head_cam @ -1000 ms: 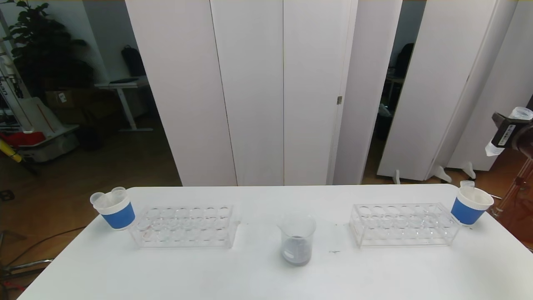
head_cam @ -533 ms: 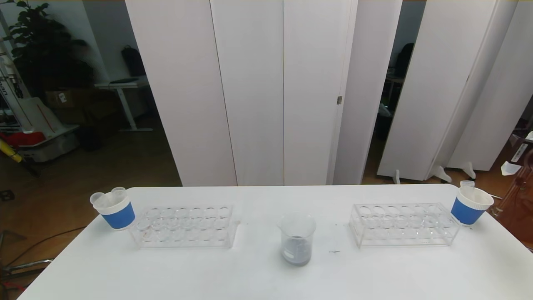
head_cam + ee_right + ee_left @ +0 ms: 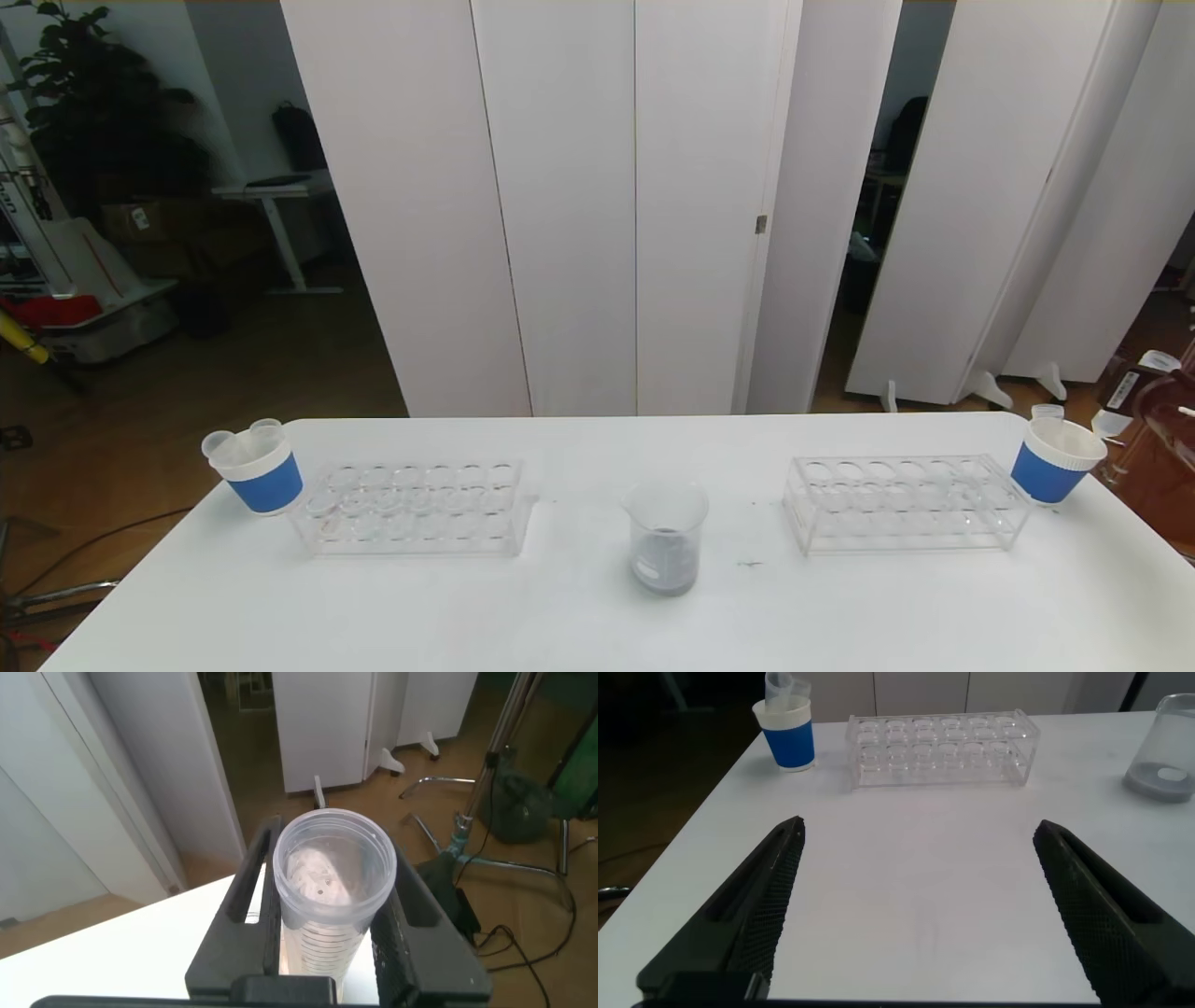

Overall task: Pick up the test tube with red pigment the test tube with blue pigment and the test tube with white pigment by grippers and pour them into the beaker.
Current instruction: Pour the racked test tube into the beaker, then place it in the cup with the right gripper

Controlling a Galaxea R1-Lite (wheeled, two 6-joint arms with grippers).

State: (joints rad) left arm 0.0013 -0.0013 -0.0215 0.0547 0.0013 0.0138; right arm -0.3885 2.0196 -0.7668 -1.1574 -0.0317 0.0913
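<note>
The beaker (image 3: 665,537) stands at the table's middle front with grey liquid at its bottom; it also shows in the left wrist view (image 3: 1169,751). My right gripper (image 3: 1131,390) is off the table's right edge, beside the right blue cup (image 3: 1055,459). It is shut on the test tube with white pigment (image 3: 332,887), a clear ridged tube with white residue inside, its open mouth toward the wrist camera. My left gripper (image 3: 920,829) is open and empty low over the table's left front. The blue and red pigment tubes are out of view.
Two clear tube racks (image 3: 415,509) (image 3: 906,502) stand left and right of the beaker, both without tubes. A blue cup (image 3: 257,467) with clear tubes stands at the far left. The right cup holds one clear tube. A tripod stands on the floor to the right.
My right gripper, with the tube, has moved down from high at the right edge to just beside the right blue cup. Nothing on the table has moved.
</note>
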